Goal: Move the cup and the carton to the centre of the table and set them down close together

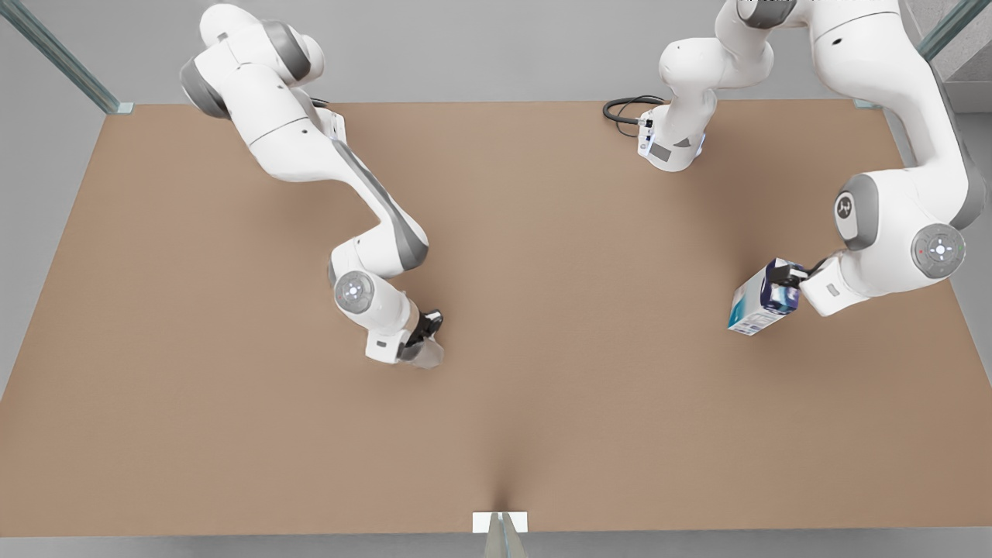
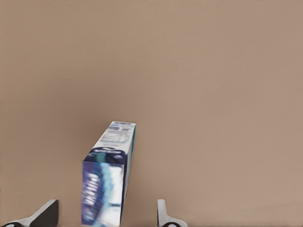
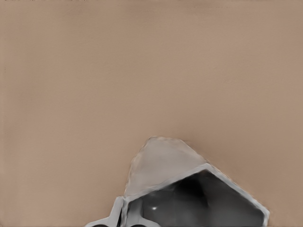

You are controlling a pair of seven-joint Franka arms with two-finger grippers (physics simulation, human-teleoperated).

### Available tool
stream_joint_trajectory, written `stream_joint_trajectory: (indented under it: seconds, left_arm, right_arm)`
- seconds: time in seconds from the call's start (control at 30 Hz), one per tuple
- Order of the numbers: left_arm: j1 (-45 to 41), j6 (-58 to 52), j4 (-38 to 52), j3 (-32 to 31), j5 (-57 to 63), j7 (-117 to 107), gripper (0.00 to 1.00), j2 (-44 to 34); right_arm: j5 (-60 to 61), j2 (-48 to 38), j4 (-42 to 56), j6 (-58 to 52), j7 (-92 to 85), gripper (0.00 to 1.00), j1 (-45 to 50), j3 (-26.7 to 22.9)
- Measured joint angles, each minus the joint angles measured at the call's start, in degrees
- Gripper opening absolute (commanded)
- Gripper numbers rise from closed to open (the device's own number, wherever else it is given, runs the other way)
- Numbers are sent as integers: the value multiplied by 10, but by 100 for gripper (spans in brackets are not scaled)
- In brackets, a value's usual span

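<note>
The white and teal carton [image 1: 758, 306] with a dark blue panel stands at the front view's right, well off the table's centre. My left gripper [image 1: 787, 277] is at its top end. In the left wrist view the carton [image 2: 106, 175] sits between the two fingers [image 2: 46, 215] with a gap on each side, so the left gripper [image 2: 105, 216] is open. The light-grey faceted cup [image 1: 425, 354] is left of centre in the front view, directly under my right gripper [image 1: 425, 328]. The right wrist view shows the cup [image 3: 165, 163] close up with its dark hollow facing the camera.
The brown table [image 1: 542, 232] stretches wide between the two arms. A black cable [image 1: 624, 112] coils by the arm base at the far edge. A small white bracket [image 1: 500, 521] sits at the near edge.
</note>
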Motion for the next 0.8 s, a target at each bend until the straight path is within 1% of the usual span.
stream_joint_trajectory:
  seconds: [0.07, 0.13, 0.17, 0.2, 0.23, 0.27, 0.33, 0.5, 0.6, 0.67, 0.73, 0.8]
  left_arm:
    - [8, 29, -18, 1, 2, 0, 100, 5]
    - [9, 31, -20, 11, 4, 0, 100, 19]
    - [8, 51, -34, 11, 4, -1, 100, 22]
    - [8, 58, -42, 11, 4, -1, 100, 22]
    - [8, 56, -48, 11, 5, 0, 100, 22]
    - [8, 54, -68, 11, 5, 0, 100, 19]
    - [9, 42, -73, 11, 5, 0, 100, 15]
    - [12, 67, -86, 16, 6, 7, 100, 20]
    - [24, 68, -87, 17, 6, 12, 100, 27]
    - [23, 70, -87, 17, 6, 12, 100, 32]
    - [23, 81, -89, 16, 6, 11, 100, 41]
    - [23, 96, -97, 16, 6, 11, 100, 48]
  right_arm:
    - [2, 33, 42, 4, 46, 21, 45, 0]
    - [3, 68, 92, 6, 81, 21, 73, -1]
    - [2, 84, 115, 6, 93, 21, 88, -8]
    - [2, 93, 131, 8, 97, 21, 106, -29]
    - [2, 102, 141, 9, 110, 21, 112, -30]
    - [0, 108, 143, 13, 125, 100, 114, -31]
    - [-6, 115, 142, 34, 137, 100, 125, -32]
    - [-3, 114, 142, 36, 159, 100, 137, -31]
    - [14, 94, 143, 28, 158, 100, 133, -31]
    - [19, 76, 143, 4, 157, 100, 130, -33]
    - [18, 48, 143, -41, 152, 100, 102, -34]
    - [-6, 9, 141, -118, 153, 100, 18, -36]
